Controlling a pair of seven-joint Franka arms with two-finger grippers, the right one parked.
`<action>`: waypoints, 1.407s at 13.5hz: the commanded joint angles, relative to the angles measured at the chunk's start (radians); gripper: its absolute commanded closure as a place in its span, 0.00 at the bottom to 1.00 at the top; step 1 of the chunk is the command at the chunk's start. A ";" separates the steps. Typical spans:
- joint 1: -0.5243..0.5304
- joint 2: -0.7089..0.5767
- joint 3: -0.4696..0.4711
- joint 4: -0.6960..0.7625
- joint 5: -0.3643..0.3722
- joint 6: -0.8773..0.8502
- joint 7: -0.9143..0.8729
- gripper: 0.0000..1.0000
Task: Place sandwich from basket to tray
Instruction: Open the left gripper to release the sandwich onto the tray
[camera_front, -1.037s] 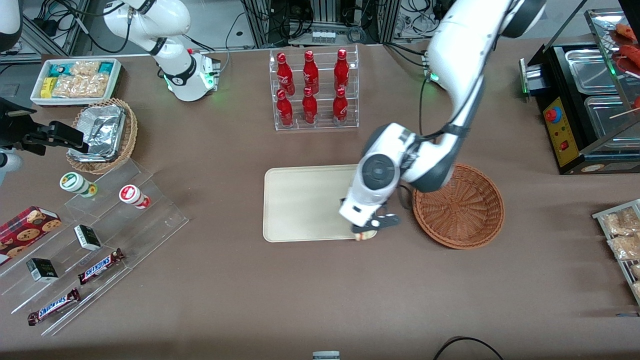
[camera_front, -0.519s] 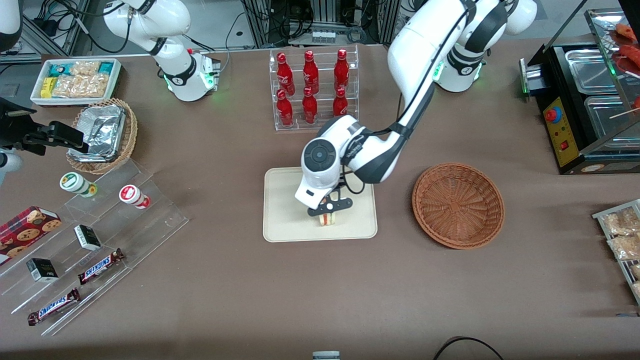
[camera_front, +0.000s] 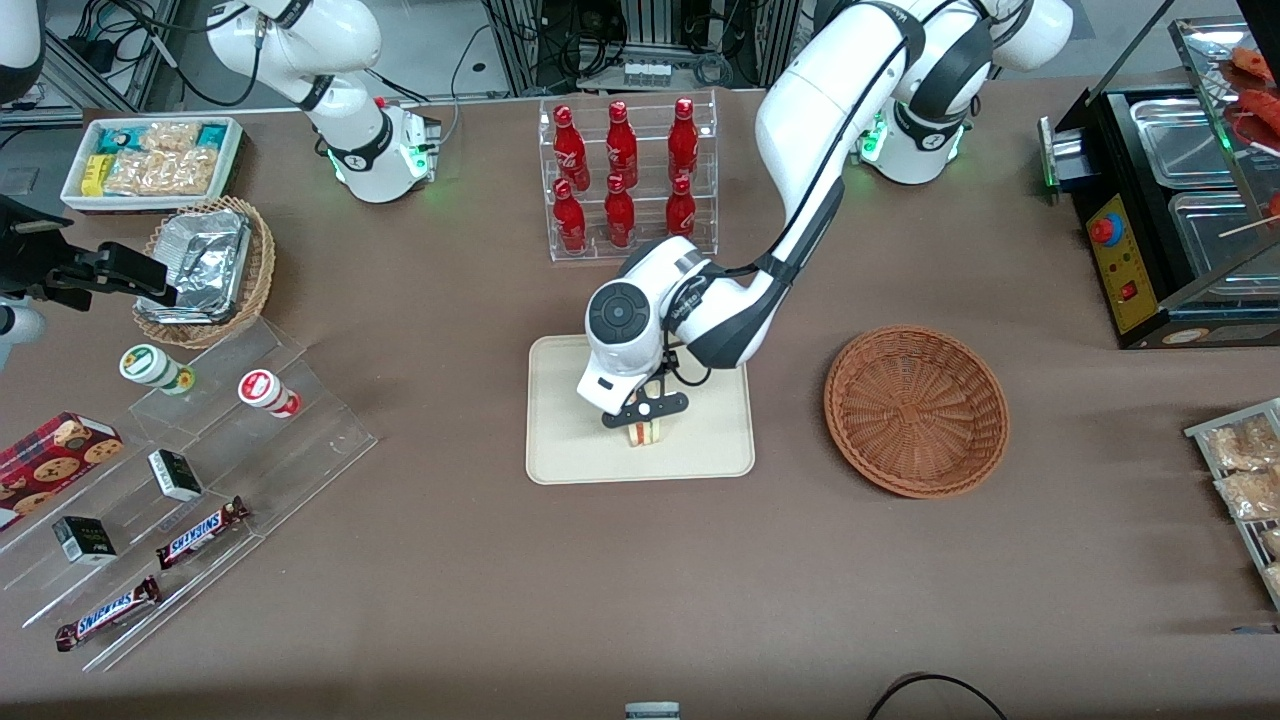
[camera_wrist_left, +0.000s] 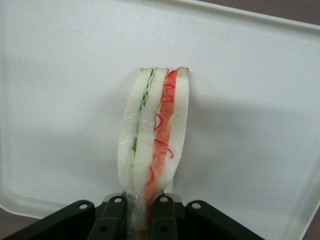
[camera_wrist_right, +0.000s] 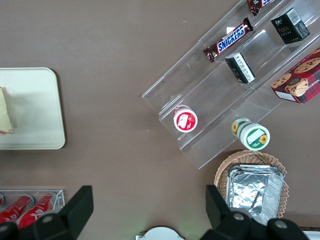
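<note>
— Where is the sandwich (camera_front: 646, 432) at this moment?

— Over the middle of the tray (camera_front: 560, 440), pinched at 1 end by the gripper (camera_front: 645, 418); both fingers (camera_wrist_left: 165, 210) press its wrapped bread.

— Touching the tray?

— I cannot tell.

— And the basket (camera_front: 916, 410)?

— Beside the tray, toward the working arm's end, with nothing in it.

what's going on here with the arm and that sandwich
The left arm's pincer is shut on the sandwich, gripping it at one end over the middle of the cream tray. The brown wicker basket beside the tray sits empty. The sandwich has not yet been let go.
</note>
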 joint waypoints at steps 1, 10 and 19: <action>-0.017 0.011 0.018 0.036 -0.003 -0.003 -0.019 0.00; 0.010 -0.147 0.043 0.045 0.002 -0.090 0.041 0.00; 0.165 -0.367 0.099 -0.219 -0.003 -0.190 0.363 0.00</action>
